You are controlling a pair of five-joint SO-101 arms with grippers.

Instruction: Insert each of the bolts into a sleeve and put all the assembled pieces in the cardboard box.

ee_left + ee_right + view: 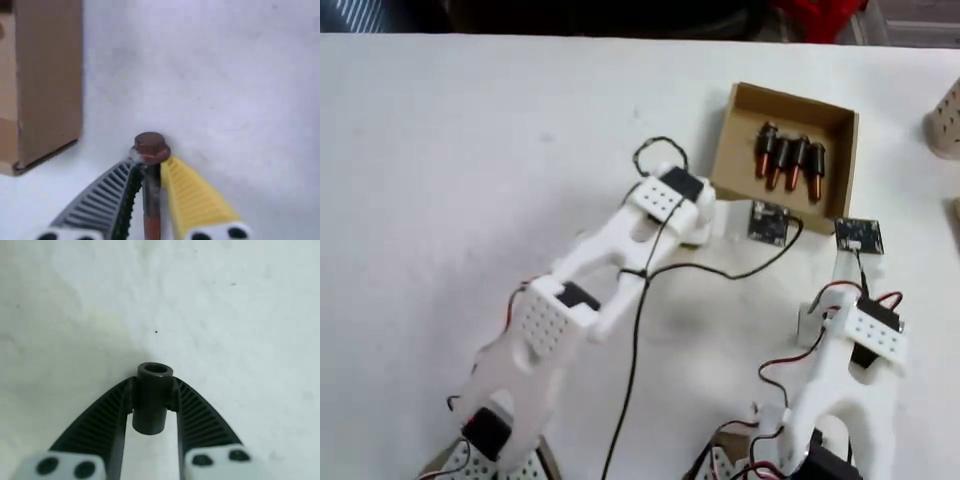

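**Operator:** What's around me, and is anything in the way?

**Spotter:** On the white table (470, 150), your box (735, 140) sits at about 1 o'clock from the centre. A black cable (632, 350) runs between your two arms toward 6 o'clock, and a branch of it loops across the table below the box. Two small dark boards (767, 222) show near the box, one just at its 6 o'clock and the other at its 5 o'clock. A white perforated block (945, 120) stands at the table's 3 o'clock edge, well apart from the box.

**Operator:** And my arms?

**Spotter:** Your left arm (620, 250) stretches to the box's 7 o'clock corner. Your right arm (850, 340) stands at the table's 5 o'clock, pointing toward 12, short of the box.

**Operator:** What am I holding?

**Spotter:** Your left gripper (150, 167), with one grey finger and one yellow, is clamped on a bolt (150, 147). The bolt is rusty brown, and its flanged hex head pokes out past the fingertips. The box wall is close by. Your right gripper (152, 390), with black ribbed fingers, pinches a sleeve (151, 410). The sleeve is a short dark tube with its open bore past the tips, over bare table.

**Operator:** Count?

**Spotter:** Four assembled pieces (790, 160), dark and copper, lie side by side in the box. You have one loose bolt, one loose sleeve, one box and two arms.
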